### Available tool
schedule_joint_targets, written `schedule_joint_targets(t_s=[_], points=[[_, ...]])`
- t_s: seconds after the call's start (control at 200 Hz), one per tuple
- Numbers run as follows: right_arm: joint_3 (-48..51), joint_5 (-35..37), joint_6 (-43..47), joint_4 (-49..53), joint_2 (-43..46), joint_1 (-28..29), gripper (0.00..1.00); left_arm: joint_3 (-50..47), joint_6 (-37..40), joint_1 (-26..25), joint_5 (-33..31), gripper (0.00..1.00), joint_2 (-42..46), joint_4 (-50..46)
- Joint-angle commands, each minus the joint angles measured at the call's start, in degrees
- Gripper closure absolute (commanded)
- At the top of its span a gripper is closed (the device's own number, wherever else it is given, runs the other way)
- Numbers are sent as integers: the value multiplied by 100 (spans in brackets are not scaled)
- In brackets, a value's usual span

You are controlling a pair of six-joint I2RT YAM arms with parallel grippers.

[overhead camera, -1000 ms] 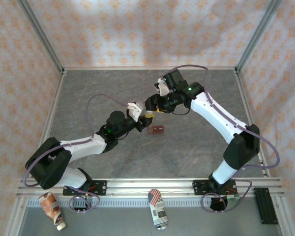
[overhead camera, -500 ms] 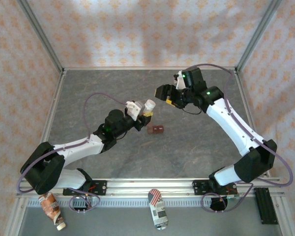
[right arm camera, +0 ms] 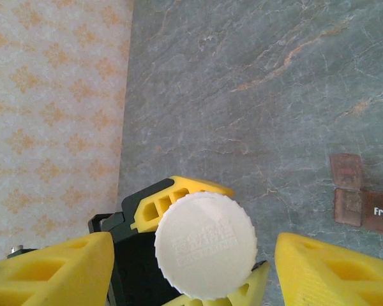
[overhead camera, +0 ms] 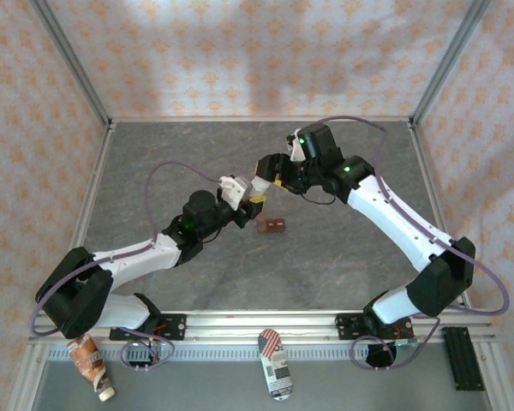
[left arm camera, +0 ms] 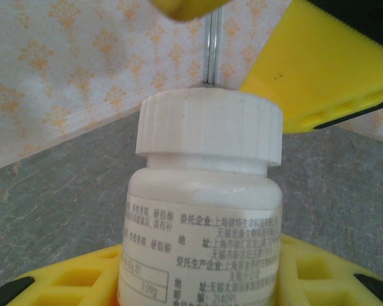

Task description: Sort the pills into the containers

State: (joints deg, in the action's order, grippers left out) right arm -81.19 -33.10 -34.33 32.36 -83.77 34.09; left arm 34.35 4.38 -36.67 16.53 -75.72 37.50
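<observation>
My left gripper (overhead camera: 255,199) is shut on the body of a small white bottle (left arm camera: 201,242), holding it upright above the table. Its ribbed white cap (right arm camera: 205,245) is on. My right gripper (overhead camera: 265,167) hangs open just over the cap, one yellow finger (right arm camera: 48,271) on each side with a gap to the cap. The containers (overhead camera: 271,226), a dark red-brown strip of joined square compartments (right arm camera: 357,201), lie on the grey table just right of and below the bottle. The pills are hidden.
The grey stone-patterned table (overhead camera: 343,257) is walled by patterned panels with metal posts. A brown bottle (overhead camera: 92,361) and a flag-printed pouch (overhead camera: 276,363) lie off the table, beyond the front rail.
My right gripper drew away up and to the right of the bottle, then came back over the cap with its jaws wider. The left gripper lifted the bottle slightly and holds it still.
</observation>
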Motion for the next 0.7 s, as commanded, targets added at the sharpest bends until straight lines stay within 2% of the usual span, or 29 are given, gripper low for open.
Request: schedule_joint_targets(t_s=[0.0,0.37,0.696], points=[[59,103,-4,-187,-70,43,34,54,-49,10,78,100,44,160],[47,58,118,-171,-232,92,38,133,-93,9,101,100,16,81],[128,-99,314,-208,-246,94,57,177,-121,9,95,100,-30,49]])
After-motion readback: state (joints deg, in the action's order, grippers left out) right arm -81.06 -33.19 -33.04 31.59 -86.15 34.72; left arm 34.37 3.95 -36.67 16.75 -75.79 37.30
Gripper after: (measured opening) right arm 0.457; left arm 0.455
